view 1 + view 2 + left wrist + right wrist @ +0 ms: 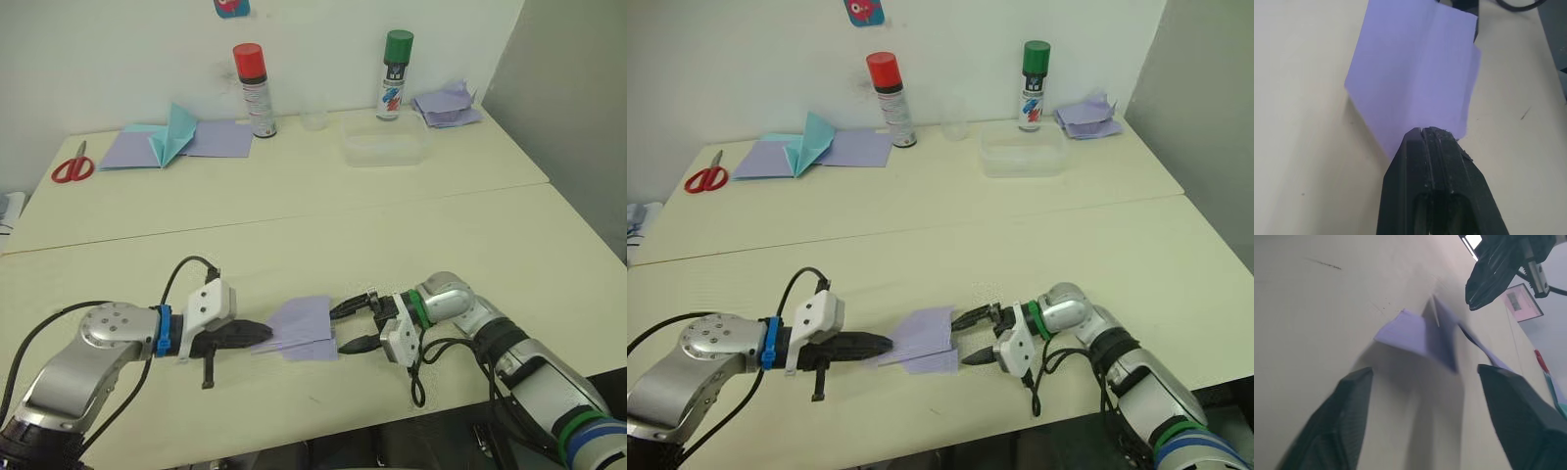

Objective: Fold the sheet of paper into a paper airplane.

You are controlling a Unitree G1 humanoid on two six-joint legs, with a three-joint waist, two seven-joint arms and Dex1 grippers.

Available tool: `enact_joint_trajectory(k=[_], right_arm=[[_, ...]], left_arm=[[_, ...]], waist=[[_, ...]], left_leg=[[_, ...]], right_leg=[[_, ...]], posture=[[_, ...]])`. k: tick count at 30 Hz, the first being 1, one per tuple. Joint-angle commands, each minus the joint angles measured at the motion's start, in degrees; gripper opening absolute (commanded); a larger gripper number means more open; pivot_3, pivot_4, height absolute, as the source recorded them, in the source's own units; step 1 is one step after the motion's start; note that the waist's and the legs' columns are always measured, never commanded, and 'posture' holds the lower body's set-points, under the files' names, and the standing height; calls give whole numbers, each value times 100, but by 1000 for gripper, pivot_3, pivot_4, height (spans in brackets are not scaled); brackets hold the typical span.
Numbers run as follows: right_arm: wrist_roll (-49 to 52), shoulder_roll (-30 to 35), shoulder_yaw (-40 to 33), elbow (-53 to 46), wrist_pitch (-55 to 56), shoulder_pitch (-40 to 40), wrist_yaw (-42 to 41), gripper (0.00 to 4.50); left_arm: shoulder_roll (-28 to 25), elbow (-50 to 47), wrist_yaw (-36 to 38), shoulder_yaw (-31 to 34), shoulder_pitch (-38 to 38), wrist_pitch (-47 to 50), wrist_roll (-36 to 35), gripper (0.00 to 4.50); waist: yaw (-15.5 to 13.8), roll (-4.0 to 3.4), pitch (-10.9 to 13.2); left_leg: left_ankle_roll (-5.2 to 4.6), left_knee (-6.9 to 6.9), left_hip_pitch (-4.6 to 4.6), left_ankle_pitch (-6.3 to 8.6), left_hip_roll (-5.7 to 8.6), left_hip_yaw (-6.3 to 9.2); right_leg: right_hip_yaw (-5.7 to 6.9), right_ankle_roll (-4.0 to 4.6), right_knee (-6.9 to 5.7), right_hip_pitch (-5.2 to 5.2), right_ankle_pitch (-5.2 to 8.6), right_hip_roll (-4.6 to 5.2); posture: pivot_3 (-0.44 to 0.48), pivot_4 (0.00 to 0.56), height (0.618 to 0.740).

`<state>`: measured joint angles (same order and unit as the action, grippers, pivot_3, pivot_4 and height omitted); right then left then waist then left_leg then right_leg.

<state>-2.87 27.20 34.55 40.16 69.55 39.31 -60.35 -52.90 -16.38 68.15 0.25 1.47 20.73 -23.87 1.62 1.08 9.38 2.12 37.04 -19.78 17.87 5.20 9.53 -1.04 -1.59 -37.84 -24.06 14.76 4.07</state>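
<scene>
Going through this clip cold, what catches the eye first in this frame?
The creased lavender sheet of paper lying on the table's near half between the two arms. The left gripper has its jaws shut just above the sheet's left edge, while the right gripper faces the opposite edge with jaws open. At the back of the table, a red-capped spray can and a green-capped spray can stand upright near a teal folded paper shape.

Two spray cans: one red-capped (254, 88), one green-capped (395, 74). One pair of red-handled scissors (72, 164). One clear plastic tub (385, 149). One teal pointed paper shape (175, 134). One folded lavender paper dart (303, 328).
</scene>
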Motion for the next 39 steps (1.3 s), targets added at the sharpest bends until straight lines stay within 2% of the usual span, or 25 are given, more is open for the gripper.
enact_joint_trajectory(k=[1, 9, 17, 19, 22, 24, 26, 31, 35, 39], right_arm=[[33, 405, 97, -114, -6, -150, -225, 4466], [759, 1105, 6, -1070, -679, -448, -475, 4466], [1490, 966, -484, -2700, -2805, -847, -329, 4466], [1719, 834, -640, -3110, -3694, -985, -165, 4466], [2640, 612, -1011, -3989, -6225, -1178, 566, 4466], [3118, 568, -1238, -4401, -7482, -1222, 836, 4466], [3159, 586, -1347, -4633, -7987, -1278, 832, 4060], [3407, 726, -1567, -5176, -9767, -1455, 1150, 2433], [4722, 584, -2050, -5567, -12226, -1311, 1702, 2433], [5542, 199, -2608, -5248, -14050, -1043, 2340, 2433]], left_arm=[[76, -12, 99, -121, 77, -121, 30, 0], [133, 23, 173, -418, 115, -186, 219, 0], [470, 539, -97, -1030, 218, -559, 956, 0], [528, 536, -125, -1102, 218, -517, 1019, 0], [546, 528, -142, -1127, 206, -471, 1068, 0], [507, 541, -138, -1121, 185, -489, 1081, 0], [474, 560, -127, -1098, 157, -514, 1075, 0], [369, 623, -87, -1006, 89, -580, 1056, 0], [330, 696, -75, -989, 61, -683, 1089, 0], [359, 818, -112, -1028, 96, -765, 1145, 0]], waist=[[-6, 0, 0], [-7, 1, 0], [-14, 0, 0], [-20, 1, -2], [-55, -2, -3], [-78, -2, -4], [-120, -3, -5], [-123, -4, -5], [-117, -5, -5], [-113, -6, -6]], left_leg=[[0, 0, 0, 0, 0, -1], [-1, 2, -2, 1, -2, -2], [-1, 3, -2, 1, -4, -3], [-2, 4, -2, 1, -3, 0], [-2, 8, -3, 1, -2, 3], [-2, 10, -4, 1, -1, 4], [-2, 10, -3, 1, -1, 5], [-4, 5, -4, 2, -5, 3], [-4, 5, -4, 2, -10, 2], [-4, 6, -3, 2, -17, 2]], right_leg=[[0, 0, 1, 0, 0, 0], [1, -1, -3, 1, 0, 2], [-1, -1, -6, -1, 0, 1], [1, -1, -6, 1, 0, 2], [2, -1, -8, 2, -1, 5], [0, -1, -10, 1, -1, 8], [2, -1, -9, 1, -1, 9], [4, -2, -7, -1, -1, 14], [3, -2, -8, -2, -1, 20], [7, -1, -8, -2, -1, 19]], posture=[[0, 150, 740], [0, 150, 740], [0, 150, 740], [0, 150, 740], [0, 150, 740], [0, 150, 740], [0, 150, 740], [0, 150, 740], [0, 150, 740], [0, 150, 740]])
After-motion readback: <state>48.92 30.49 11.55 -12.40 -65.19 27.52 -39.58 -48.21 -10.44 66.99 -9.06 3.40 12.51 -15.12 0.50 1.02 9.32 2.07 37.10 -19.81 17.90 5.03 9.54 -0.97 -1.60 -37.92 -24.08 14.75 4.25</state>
